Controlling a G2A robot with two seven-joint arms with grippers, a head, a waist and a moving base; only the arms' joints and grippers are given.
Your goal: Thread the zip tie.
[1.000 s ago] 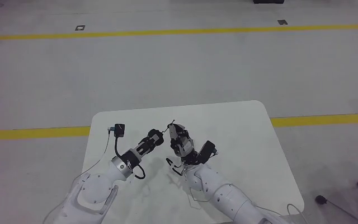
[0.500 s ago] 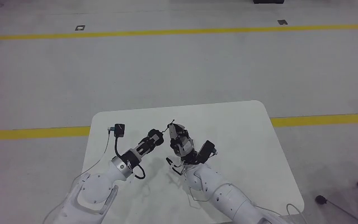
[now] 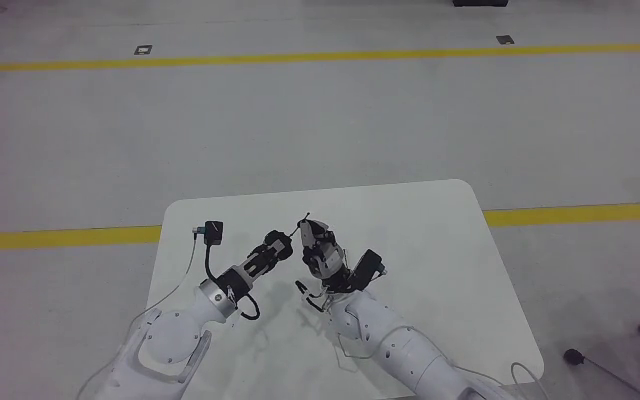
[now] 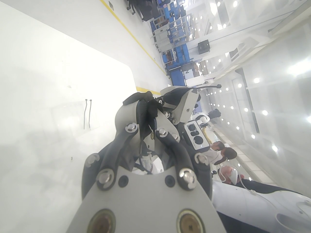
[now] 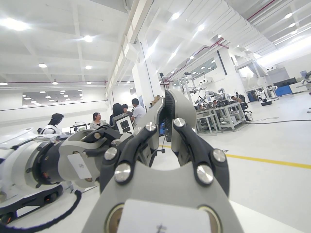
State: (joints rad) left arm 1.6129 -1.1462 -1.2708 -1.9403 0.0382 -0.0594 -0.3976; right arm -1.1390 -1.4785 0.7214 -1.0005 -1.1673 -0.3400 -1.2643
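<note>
- Desk (image 3: 440, 260): white with rounded corners. Both my arms reach over it from the side nearest me.
- Right pincer (image 3: 311, 234): raised above the desk near its middle and pointing away from me. In the right wrist view its fingers (image 5: 175, 107) are pressed together, pinching the zip tie.
- Left pincer (image 3: 283, 244): raised just beside the right pincer and angled toward it, the tips close to each other. In the left wrist view its dark fingertips (image 4: 136, 97) look drawn together. I cannot tell whether anything sits between them, as the tips are hidden there.
- Zip tie (image 5: 163, 83): thin and black, it rises out of the right pincer's fingertips and ends in a small square head. From above it shows as a short dark line past the right pincer, on the far side from me. In the left wrist view the head end juts clear of the pincer. I cannot trace the tail end below the grip.
- Spare ties (image 4: 87, 113): two thin black ones lying flat on the desk, side by side and near parallel, well apart from both pincers.
</note>
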